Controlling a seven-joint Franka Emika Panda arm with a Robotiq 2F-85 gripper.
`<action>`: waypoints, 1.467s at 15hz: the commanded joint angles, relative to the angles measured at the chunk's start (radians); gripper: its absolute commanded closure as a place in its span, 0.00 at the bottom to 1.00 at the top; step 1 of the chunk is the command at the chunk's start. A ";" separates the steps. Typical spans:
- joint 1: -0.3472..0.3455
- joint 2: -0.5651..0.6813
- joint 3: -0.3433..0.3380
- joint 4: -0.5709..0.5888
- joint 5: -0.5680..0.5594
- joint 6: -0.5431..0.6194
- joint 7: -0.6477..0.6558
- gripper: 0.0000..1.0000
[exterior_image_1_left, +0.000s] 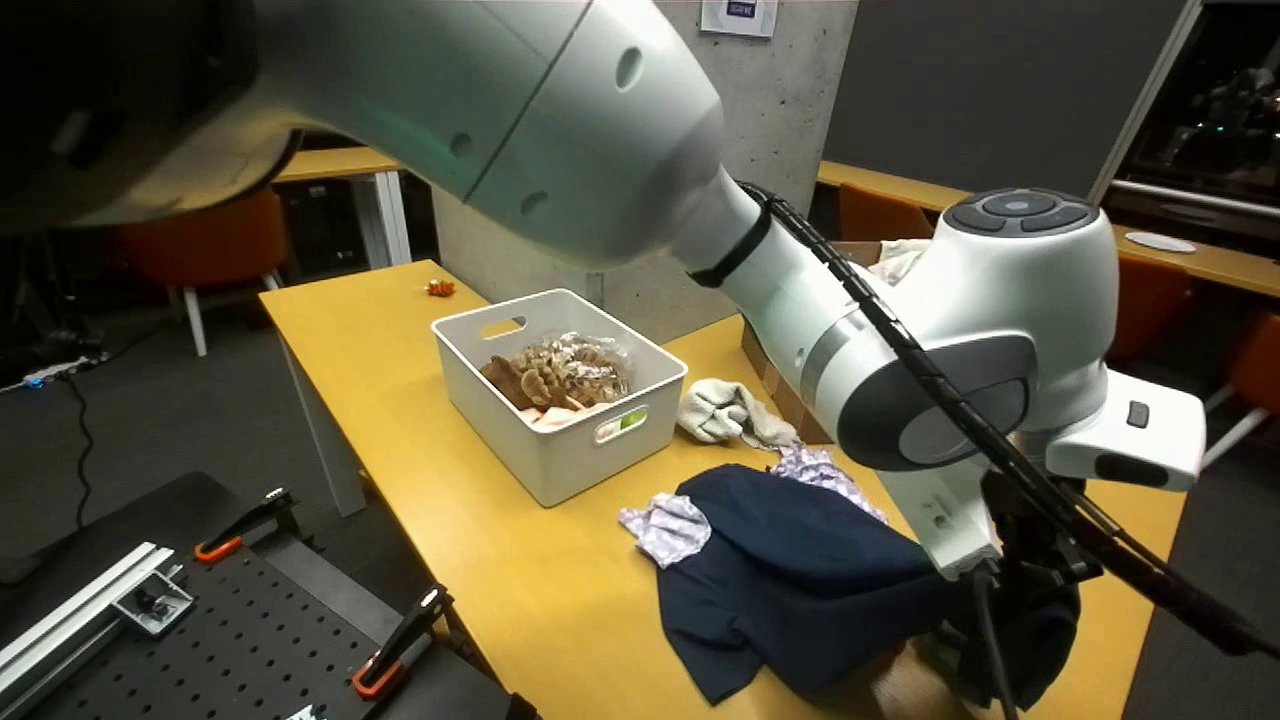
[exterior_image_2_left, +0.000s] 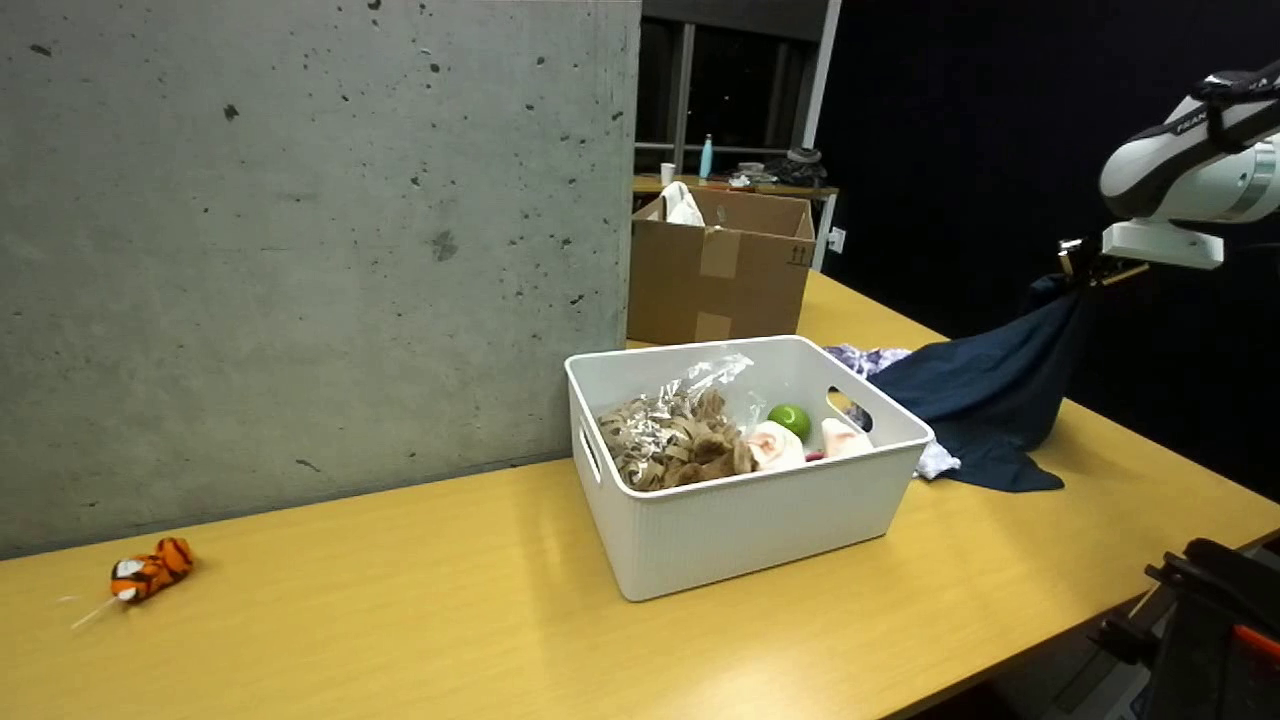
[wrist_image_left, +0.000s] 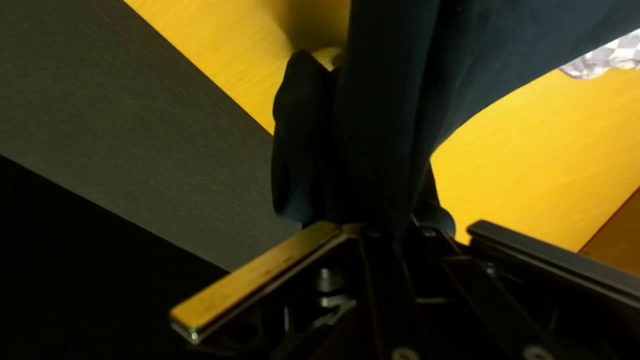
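end effector (wrist_image_left: 399, 235) pinches one end of a loose dark navy-blue cloth (exterior_image_2_left: 980, 375). pinched end is held clear of the yellow wood-grain worktop (exterior_image_2_left: 400, 620); remaining cloth drapes down onto the surface. purple-and-white checked fabric (exterior_image_1_left: 670, 530) shows at the cloth's edges. rectangular white plastic bin (exterior_image_2_left: 760, 525) stands near it.

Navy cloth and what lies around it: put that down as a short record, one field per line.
Held: navy cloth, pinched in the shut gripper
Cloth pose: held end raised, much of the rest draped on the table
At cloth edges: purple-and-white patterned fabric
Container: white bin, open-topped
Bin contents: green round item, clear plastic, other things
Behind bin, exterior view: cardboard box
Apart from bin: orange-and-black striped item
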 joint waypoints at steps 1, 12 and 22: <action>-0.061 0.163 0.068 0.243 0.003 -0.013 -0.061 0.99; -0.109 0.340 0.157 0.511 0.007 -0.098 -0.151 0.27; -0.105 0.093 0.288 0.104 0.054 -0.048 -0.341 0.00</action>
